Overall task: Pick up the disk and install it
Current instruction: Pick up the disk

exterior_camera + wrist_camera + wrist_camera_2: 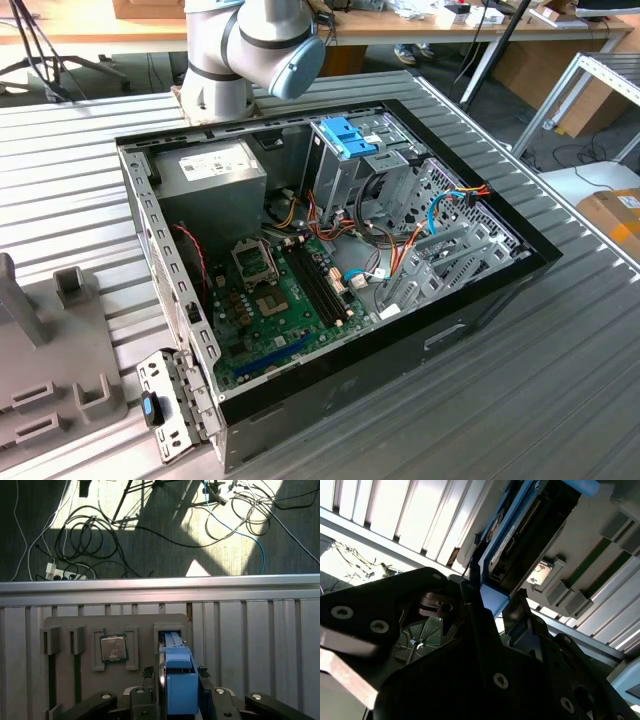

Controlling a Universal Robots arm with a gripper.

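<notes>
The disk [177,680] is a grey drive in a light-blue bracket. It stands on edge in a slot of a grey holder block [142,625], seen in both wrist views. My gripper [176,672] straddles it, one dark finger [149,672] against each side of the bracket, shut on it. In the second wrist view the disk [520,530] runs away from the gripper [492,600] with its labelled side in shadow. The arm's base and elbow [250,45] stand behind the open computer case [480,310] in the exterior view.
Inside the case are a tall metal drive cage with blue tabs [352,135], a grey power-supply box [215,175], a green motherboard [290,300] and loose cables. The holder block also carries a square chip [113,647]. Cables lie on the floor [100,540] beyond the table's rail.
</notes>
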